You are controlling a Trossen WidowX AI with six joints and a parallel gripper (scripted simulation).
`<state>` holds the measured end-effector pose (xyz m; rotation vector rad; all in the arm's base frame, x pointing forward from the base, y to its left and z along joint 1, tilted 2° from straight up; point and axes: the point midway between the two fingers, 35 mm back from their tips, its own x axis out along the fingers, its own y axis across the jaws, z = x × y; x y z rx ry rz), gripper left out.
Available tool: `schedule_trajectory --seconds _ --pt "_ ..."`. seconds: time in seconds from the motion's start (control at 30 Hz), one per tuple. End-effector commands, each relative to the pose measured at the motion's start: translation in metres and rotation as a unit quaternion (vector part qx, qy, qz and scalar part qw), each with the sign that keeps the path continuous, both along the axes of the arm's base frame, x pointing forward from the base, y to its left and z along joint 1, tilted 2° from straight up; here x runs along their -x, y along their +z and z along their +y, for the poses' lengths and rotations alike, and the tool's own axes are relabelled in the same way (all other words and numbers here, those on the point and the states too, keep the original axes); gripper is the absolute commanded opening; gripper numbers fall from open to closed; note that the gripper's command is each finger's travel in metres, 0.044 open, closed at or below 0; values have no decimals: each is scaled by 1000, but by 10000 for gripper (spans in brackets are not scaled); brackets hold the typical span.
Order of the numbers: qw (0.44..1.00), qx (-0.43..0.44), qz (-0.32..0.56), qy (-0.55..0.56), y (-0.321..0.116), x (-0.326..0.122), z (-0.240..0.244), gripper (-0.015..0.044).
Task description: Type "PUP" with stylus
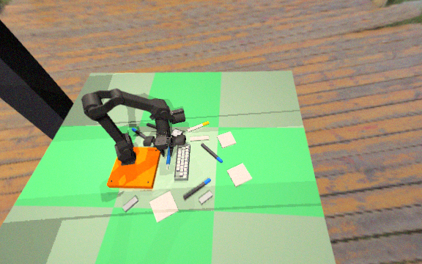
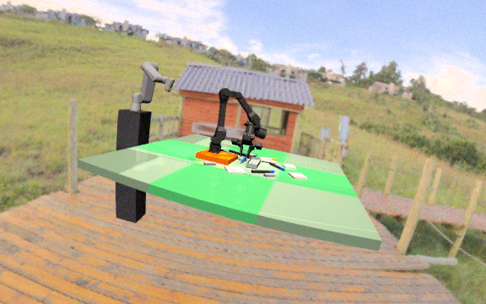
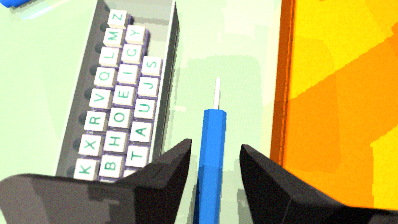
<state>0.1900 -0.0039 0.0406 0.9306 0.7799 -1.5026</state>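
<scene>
The blue stylus [image 1: 168,158] [image 2: 243,160] [image 3: 211,165] with a thin pale tip lies on the desk between the keyboard and the orange base plate. The keyboard [image 1: 182,163] [image 2: 253,163] [image 3: 123,95] has white keys with green letters. In the wrist view, the U key [image 3: 143,107] shows; no P key is in sight, and the near end of the keyboard is hidden by a finger. My gripper [image 1: 166,153] [image 2: 245,156] [image 3: 215,148] is partly open and points down over the stylus. One finger is on each side of it, with gaps showing between.
The orange base plate [image 1: 138,172] [image 2: 217,157] [image 3: 345,115] stands beside the stylus. Dark pens with blue ends [image 1: 212,152] [image 1: 196,189], a white pen with a yellow end [image 1: 198,127], pale square pads [image 1: 239,174] [image 1: 163,206] and small grey blocks [image 1: 130,203] [image 1: 206,197] lie around the keyboard.
</scene>
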Motion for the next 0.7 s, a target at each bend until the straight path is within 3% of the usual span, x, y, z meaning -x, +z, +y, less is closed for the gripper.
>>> schedule_trajectory --seconds 0.0,0.67 --pt "1000 3 0 -2 -4 0 -1 150" --pt "1000 3 0 -2 -24 -1 0 150"
